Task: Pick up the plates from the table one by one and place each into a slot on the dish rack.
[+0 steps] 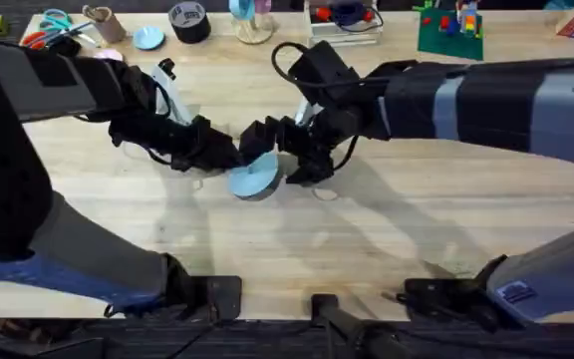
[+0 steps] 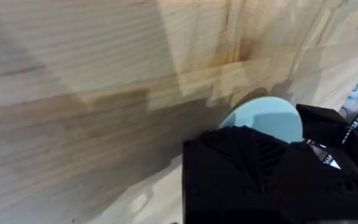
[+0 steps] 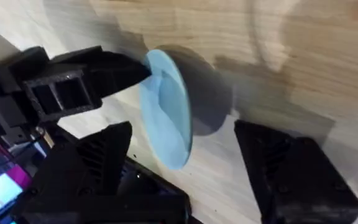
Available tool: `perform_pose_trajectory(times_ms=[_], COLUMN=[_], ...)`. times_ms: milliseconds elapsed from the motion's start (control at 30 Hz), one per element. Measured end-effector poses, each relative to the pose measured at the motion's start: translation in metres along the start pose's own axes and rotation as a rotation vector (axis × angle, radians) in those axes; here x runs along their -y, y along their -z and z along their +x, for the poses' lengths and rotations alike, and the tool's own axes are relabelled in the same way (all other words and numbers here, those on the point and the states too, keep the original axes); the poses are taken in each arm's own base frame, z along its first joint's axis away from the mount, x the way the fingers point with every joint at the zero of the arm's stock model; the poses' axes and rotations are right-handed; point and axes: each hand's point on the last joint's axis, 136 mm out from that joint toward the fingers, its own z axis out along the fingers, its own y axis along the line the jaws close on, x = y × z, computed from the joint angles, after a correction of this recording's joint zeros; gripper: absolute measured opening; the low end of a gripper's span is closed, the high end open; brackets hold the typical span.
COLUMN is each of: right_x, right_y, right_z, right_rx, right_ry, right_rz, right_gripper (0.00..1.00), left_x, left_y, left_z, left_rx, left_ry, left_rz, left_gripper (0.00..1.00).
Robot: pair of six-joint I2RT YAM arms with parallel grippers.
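A pale sky blue plate (image 1: pixel 255 180) stands tilted on its edge just above the table (image 1: pixel 387 229) at the middle. My left gripper (image 1: pixel 239 153) comes in from the left and is shut on the plate's upper rim. In the right wrist view the plate (image 3: pixel 166 118) stands between my right gripper's (image 3: pixel 182 134) spread fingers (image 3: pixel 291 168), which do not touch it. My right gripper (image 1: pixel 292 160) is open just to the plate's right. In the left wrist view the plate (image 2: pixel 267 117) shows past my own black fingers (image 2: pixel 247 168). The dish rack is hidden or out of view.
Along the far edge lie scissors (image 1: pixel 46 30), a small blue disc (image 1: pixel 148 38), a black tape roll (image 1: pixel 189 22) and a green board with bricks (image 1: pixel 449 32). Bare planks stretch across the near half of the table.
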Motion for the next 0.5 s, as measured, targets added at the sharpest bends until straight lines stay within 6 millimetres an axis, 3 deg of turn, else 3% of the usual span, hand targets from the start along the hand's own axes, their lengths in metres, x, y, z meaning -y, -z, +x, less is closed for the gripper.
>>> perform_pose_trajectory(times_ms=[500], right_x=[-0.012], right_y=[-0.002], right_z=[-0.006], right_rx=[0.036], right_ry=[0.005], right_rz=[-0.035], right_gripper=[0.995], left_x=[0.000], left_y=[0.000], left_z=[0.000], left_rx=[0.000], left_ry=[0.000], left_rz=[0.000], left_gripper=[0.041])
